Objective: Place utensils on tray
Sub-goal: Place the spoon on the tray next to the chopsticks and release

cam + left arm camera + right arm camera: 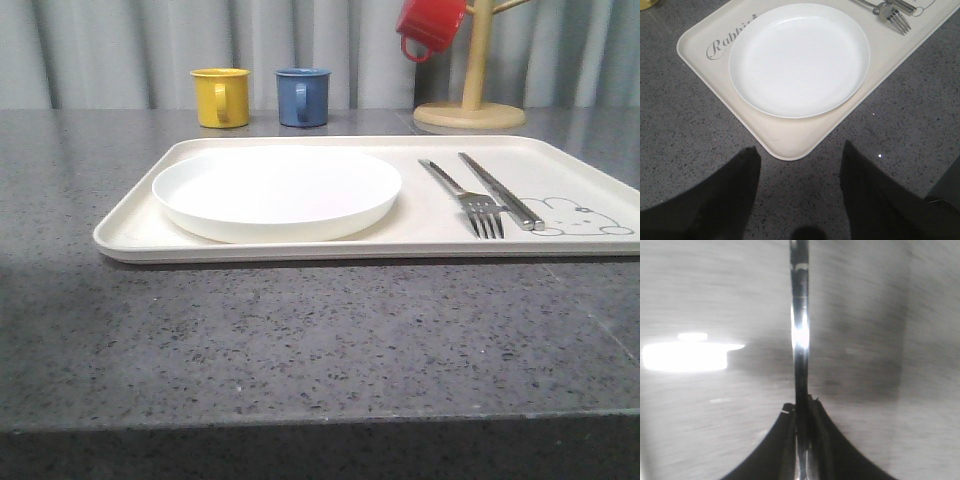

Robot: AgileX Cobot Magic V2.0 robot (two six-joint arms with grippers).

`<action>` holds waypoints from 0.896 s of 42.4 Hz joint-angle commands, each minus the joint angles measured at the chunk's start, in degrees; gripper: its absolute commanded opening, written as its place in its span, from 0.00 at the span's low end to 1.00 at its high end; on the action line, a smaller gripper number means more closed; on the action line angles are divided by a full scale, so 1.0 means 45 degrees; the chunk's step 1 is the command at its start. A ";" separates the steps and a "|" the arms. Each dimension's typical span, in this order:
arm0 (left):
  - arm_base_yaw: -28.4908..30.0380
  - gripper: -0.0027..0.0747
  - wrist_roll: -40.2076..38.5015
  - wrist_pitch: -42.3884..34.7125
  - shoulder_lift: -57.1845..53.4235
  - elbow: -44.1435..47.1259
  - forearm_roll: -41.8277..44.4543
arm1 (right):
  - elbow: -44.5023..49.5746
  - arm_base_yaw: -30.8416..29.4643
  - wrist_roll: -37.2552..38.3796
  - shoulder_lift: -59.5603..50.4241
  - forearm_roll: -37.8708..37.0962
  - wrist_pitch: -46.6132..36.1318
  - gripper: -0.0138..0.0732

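Plate [276,192] sits at tray's [130,235] nine o'clock; fork [468,200], knife [498,190] at three. Left gripper [800,187] spread wide; right gripper [801,440] clenches a shiny utensil handle [800,330].

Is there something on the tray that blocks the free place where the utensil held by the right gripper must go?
Nothing visible blocks it. The plate, fork and knife leave bare tray between them; the right gripper holds a slim shiny utensil.
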 commanded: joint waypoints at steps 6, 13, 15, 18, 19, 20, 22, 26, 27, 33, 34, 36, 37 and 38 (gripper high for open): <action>-0.0078 0.51 -0.0162 -0.0874 -0.0156 -0.0312 0.0013 | -0.0283 0.2468 0.0314 -0.1196 0.1066 0.1515 0.13; -0.0078 0.51 -0.0162 -0.0874 -0.0156 -0.0312 0.0013 | -0.0283 0.3771 0.1880 -0.0952 0.1068 0.1503 0.13; -0.0078 0.51 -0.0162 -0.0874 -0.0156 -0.0312 0.0013 | -0.0283 0.3908 0.2371 -0.0818 0.1068 0.1478 0.13; -0.0078 0.51 -0.0162 -0.0874 -0.0156 -0.0312 0.0013 | -0.0283 0.3933 0.3325 -0.0516 0.1059 0.1290 0.13; -0.0078 0.51 -0.0162 -0.0874 -0.0156 -0.0312 0.0013 | -0.0283 0.3933 0.3557 -0.0449 0.1059 0.1252 0.13; -0.0078 0.51 -0.0162 -0.0874 -0.0156 -0.0312 0.0013 | -0.0283 0.3933 0.3758 -0.0323 0.1059 0.1178 0.13; -0.0078 0.51 -0.0162 -0.0874 -0.0156 -0.0312 0.0013 | -0.0283 0.3933 0.4079 -0.0138 0.1059 0.1071 0.13; -0.0078 0.51 -0.0162 -0.0874 -0.0156 -0.0312 0.0013 | -0.0283 0.3933 0.4513 0.0163 0.1044 0.0813 0.13; -0.0078 0.51 -0.0162 -0.0874 -0.0156 -0.0312 0.0013 | -0.0283 0.3933 0.4599 0.0203 0.1044 0.0701 0.13; -0.0078 0.51 -0.0162 -0.0874 -0.0156 -0.0312 0.0013 | -0.0283 0.3933 0.4994 0.0438 0.0834 0.0157 0.16; -0.0078 0.51 -0.0162 -0.0874 -0.0156 -0.0312 0.0013 | -0.0283 0.3933 0.5044 0.0469 0.0779 0.0106 0.18; -0.0078 0.51 -0.0162 -0.0874 -0.0156 -0.0312 0.0013 | -0.0283 0.3933 0.5147 0.0539 0.0686 0.0105 0.22; -0.0078 0.51 -0.0162 -0.0874 -0.0156 -0.0312 0.0013 | -0.0283 0.3933 0.5181 0.0586 0.0621 0.0105 0.26; -0.0078 0.51 -0.0162 -0.0874 -0.0156 -0.0312 0.0013 | -0.0283 0.3933 0.5193 0.0604 0.0560 0.0105 0.30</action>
